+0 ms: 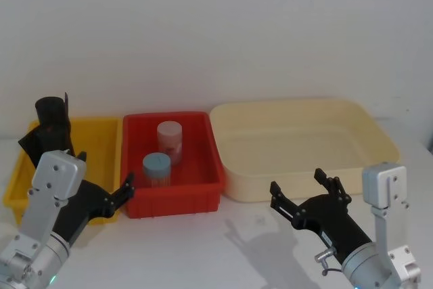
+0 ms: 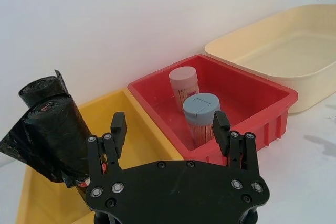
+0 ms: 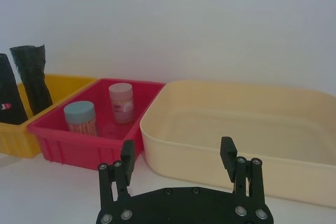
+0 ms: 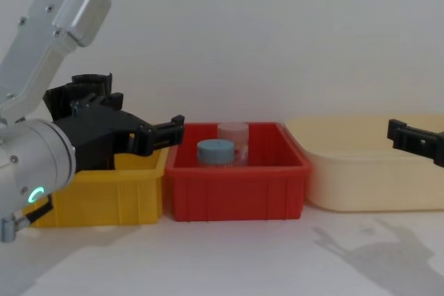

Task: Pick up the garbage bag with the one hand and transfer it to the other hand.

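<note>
Two black crinkly rolls stand in the yellow bin at the far left. The nearer one, with a small red-and-white label, is the garbage bag. My left gripper, on the green-ringed arm, hovers open just in front of the yellow bin, pointing at its right end, apart from the bag. In front of the cream tub my right gripper is held open above the table with nothing between its fingers.
A plain black roll leans behind the bag. A red bin in the middle holds a blue-lidded jar and a pink jar. A large cream tub stands at the right. A white wall is behind.
</note>
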